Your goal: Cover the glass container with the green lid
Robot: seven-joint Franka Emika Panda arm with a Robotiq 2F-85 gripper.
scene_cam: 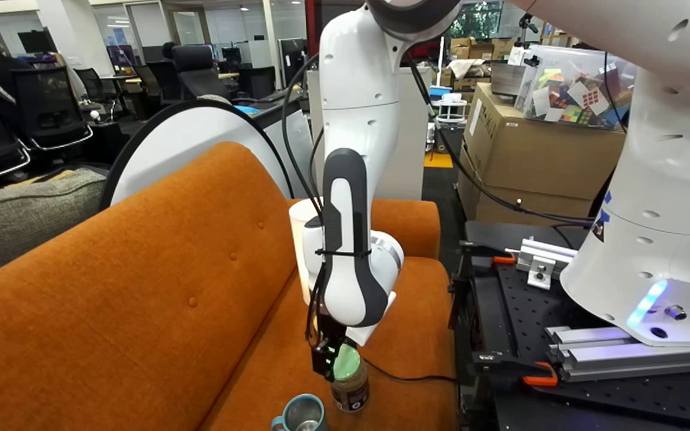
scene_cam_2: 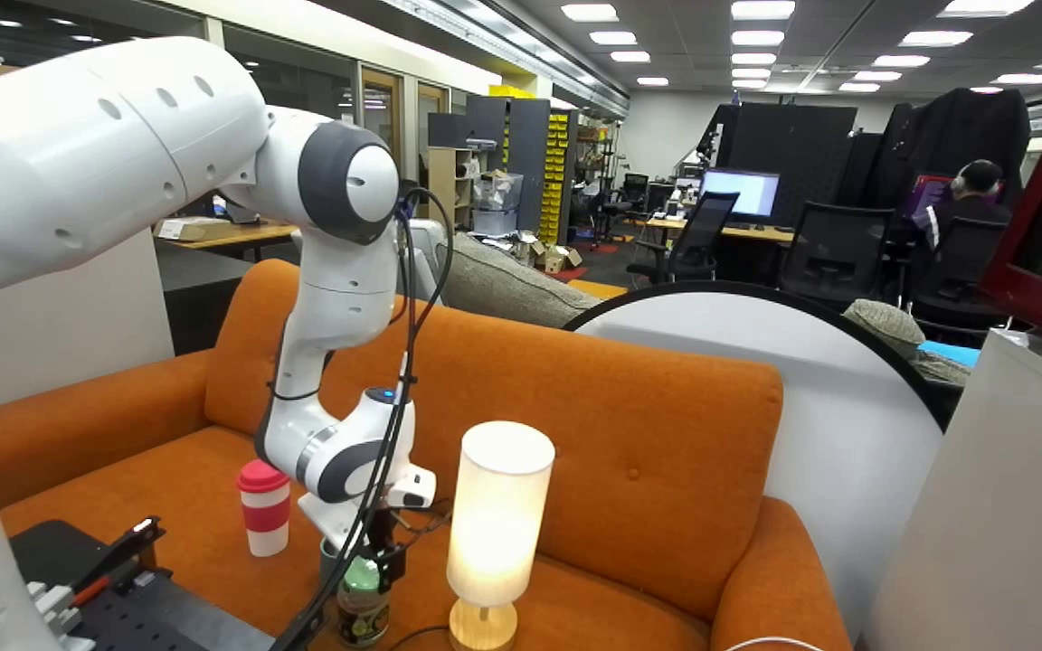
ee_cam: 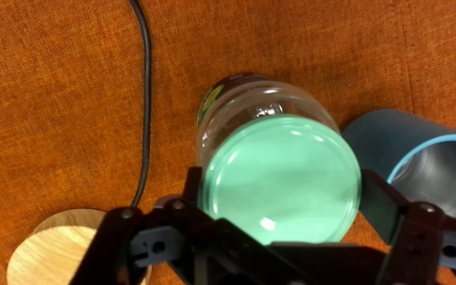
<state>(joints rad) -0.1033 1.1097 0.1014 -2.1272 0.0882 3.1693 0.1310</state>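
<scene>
On the sofa (scene_cam: 417, 299), the jar (scene_cam: 351, 394) stood with the lid (ee_cam: 281, 178) at its mouth, pinched in my gripper (ee_cam: 282, 189), and I judged it best to square it before pressing straight down.

One each: jar (scene_cam: 351, 392), lid (ee_cam: 283, 180), mug (ee_cam: 384, 134), lamp (scene_cam_2: 500, 515), tumbler (scene_cam_2: 265, 508); apparently one person (scene_cam_2: 973, 201)

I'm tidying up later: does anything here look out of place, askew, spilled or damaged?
The lit lamp looks out of place: it stands on the orange sofa, an unusual spot. The green lid lies over the glass container; whether it sits squarely I can't tell. No spill or damage shows.
</scene>
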